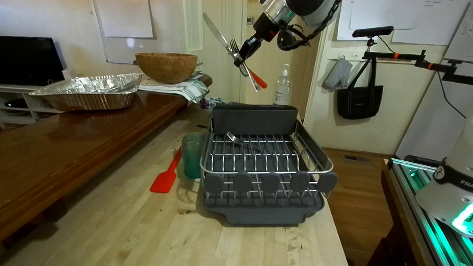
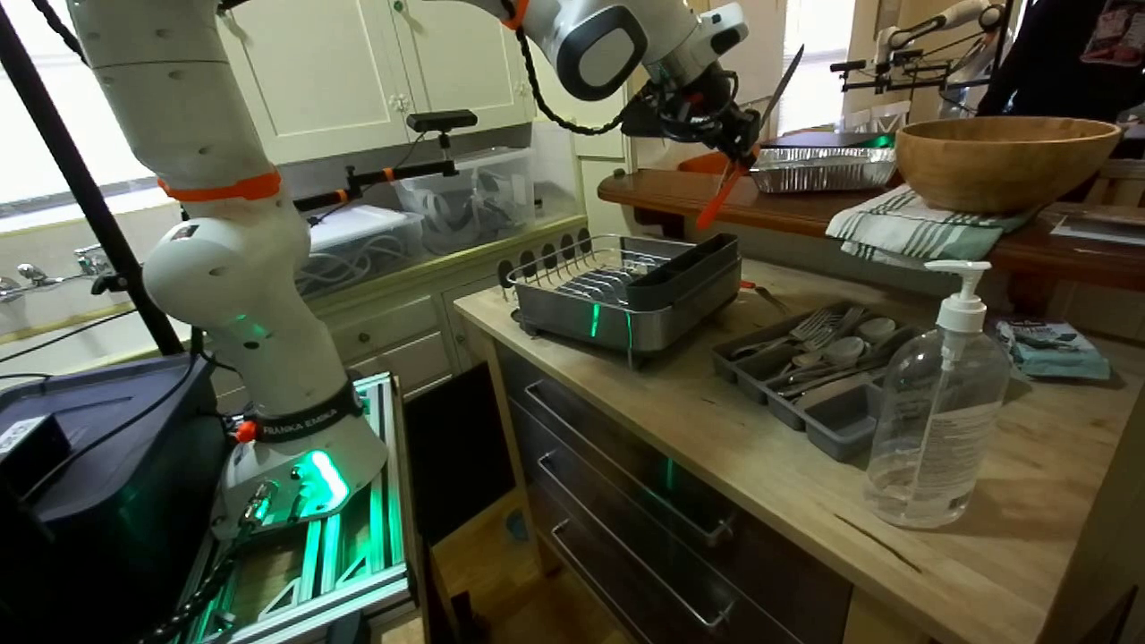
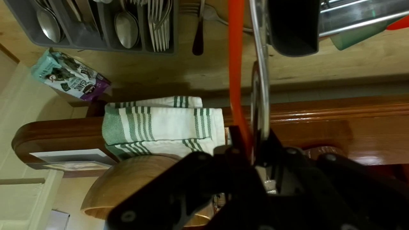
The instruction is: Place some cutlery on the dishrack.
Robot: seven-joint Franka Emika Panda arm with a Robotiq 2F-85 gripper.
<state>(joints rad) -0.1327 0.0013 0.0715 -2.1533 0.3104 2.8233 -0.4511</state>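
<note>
Two things sit left of centre in an exterior view, a red spatula (image 1: 164,180) flat on the worktop (image 1: 140,232) and a green cup (image 1: 193,157) just beside the dishrack (image 1: 264,215), which fills the lower middle; with both outside it, there is probably more room inside. In the upper middle, the gripper (image 1: 240,60) has narrow jaws, holding a bunch of cutlery (image 1: 223,41): a knife (image 1: 213,27), a fork (image 1: 233,45) and an orange-handled utensil (image 1: 259,80), perhaps more, likely pinched together so that one trip serves for all. They are gripped partway along and slanted, knife tip up to the left, orange handle low to the right, which may suit a handles-first lowering. Beneath, a loose fork (image 1: 235,139) already lies inside the dishrack, in front of the caddy (image 1: 255,121) at its far end. Right of centre, the arm (image 1: 276,12) reaches in from the top edge, its wrist sloping down leftward, the load well above the dishrack
</note>
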